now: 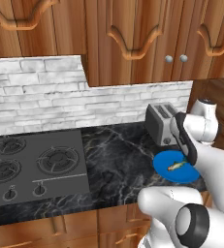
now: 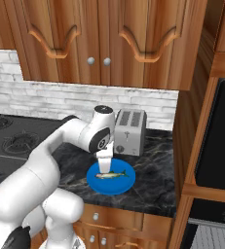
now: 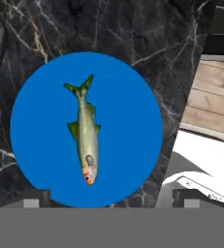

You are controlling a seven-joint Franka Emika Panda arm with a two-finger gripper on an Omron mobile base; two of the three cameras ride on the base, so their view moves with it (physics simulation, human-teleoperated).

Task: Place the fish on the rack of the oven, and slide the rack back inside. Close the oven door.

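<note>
counter [image 2: 153,160]: dark marbled stone, runs from the stovetop to the wooden oven column on the right
stovetop [image 1: 33,167]: grey gas hob, left end of the counter, well apart from the plate
oven [image 2: 220,146]: black front set in wood cabinetry at the right edge of the right base view; door state can't be made out from here
arm [image 2: 60,151]: white, rises from the base, reaches forward over the counter, wrist bent so the hand points straight down over the plate
toaster [image 2: 129,131]: silver, two slots, against the brick wall, just behind the plate
plate [image 3: 128,121]: blue, round, flat on the counter near its front edge, in front of the toaster
gripper [image 2: 104,165]: hangs above the plate, jaws spread wide, nothing between them; in the hand view the two dark fingertips [image 3: 36,199] sit at the bottom, one each side of the plate's lower rim
fish [image 3: 86,133]: lies flat on the plate, roughly centred, slightly left of middle in the hand view; head toward the fingertips, forked tail pointing away
fish vs jaws: fish lies between the lines of the two fingers, below them, not touched; body runs along the gap, not across it
fish side view: in the right base view it lies lengthwise left to right on the plate, directly under the hand
</note>
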